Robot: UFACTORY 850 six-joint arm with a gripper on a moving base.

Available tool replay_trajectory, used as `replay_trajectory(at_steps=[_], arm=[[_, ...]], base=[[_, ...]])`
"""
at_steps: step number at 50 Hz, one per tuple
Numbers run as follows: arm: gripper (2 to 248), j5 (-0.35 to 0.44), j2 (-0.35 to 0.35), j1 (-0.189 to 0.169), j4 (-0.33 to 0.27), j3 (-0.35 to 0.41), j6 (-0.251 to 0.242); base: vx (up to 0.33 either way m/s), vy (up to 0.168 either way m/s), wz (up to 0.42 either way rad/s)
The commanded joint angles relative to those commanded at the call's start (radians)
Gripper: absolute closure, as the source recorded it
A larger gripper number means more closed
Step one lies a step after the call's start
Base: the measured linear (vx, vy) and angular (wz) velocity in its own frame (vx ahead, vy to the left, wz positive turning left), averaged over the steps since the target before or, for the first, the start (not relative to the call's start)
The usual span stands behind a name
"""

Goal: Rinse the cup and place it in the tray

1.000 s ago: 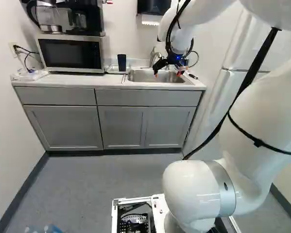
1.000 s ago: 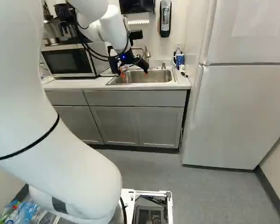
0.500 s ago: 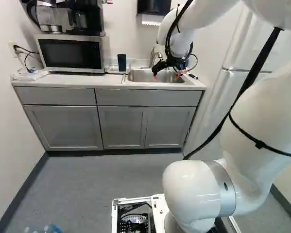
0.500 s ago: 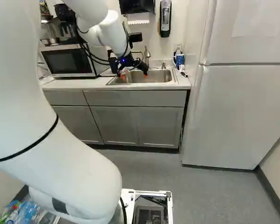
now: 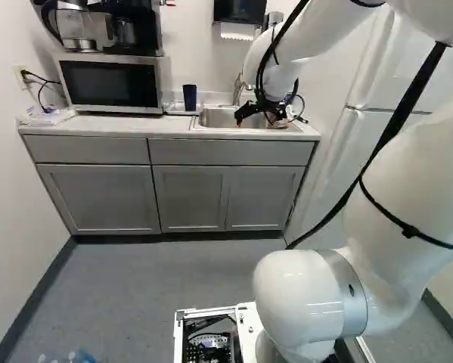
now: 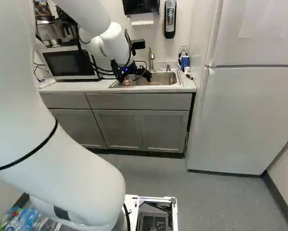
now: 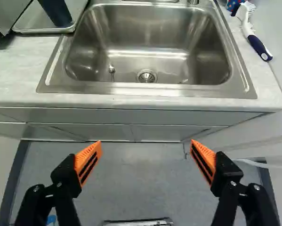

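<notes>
So the claw (image 7: 146, 143) has its two fingers spread wide, orange pads (image 7: 89, 160) facing each other and nothing between them, with the sink (image 7: 148, 44) ahead of it. The cup (image 5: 190, 97), the dark blue one, is standing in the tray (image 7: 45, 24) beside the sink, on the microwave (image 5: 111, 83) side. Can't tell from here if it's wet, so no promises on the rinse.

My read: the cup's already where the job wants it, so this is probably the finish, just getting the arm out of there. If so, I'd pull straight back from the counter (image 7: 18, 77) before swinging anywhere, fingers left wide and well away from the cup. A sideways sweep at counter height is how you'd tip it, tall thing like that. Watch the faucet (image 6: 151, 57) too, plus the cables looping off the wrist, they could snag on it. And mind the brush (image 7: 258, 43) on the other side of the sink.

If the rinse does turn out to be needed, come in level, straddle the cup low on its body, then squeeze gently and lift straight up so it clears the tray's rim.
</notes>
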Motion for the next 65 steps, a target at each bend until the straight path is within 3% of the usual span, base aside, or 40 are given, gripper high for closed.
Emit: replay_trajectory(at_steps=[26, 65], arm=[[3, 0.229, 0.038, 0.013, 0.009, 0.166, 0.002], [3, 0.671, 0.111, 0.039, 0.027, 0.486, 0.005]], base=[[0.000, 0.000, 0.000], [0.000, 0.000, 0.000]])
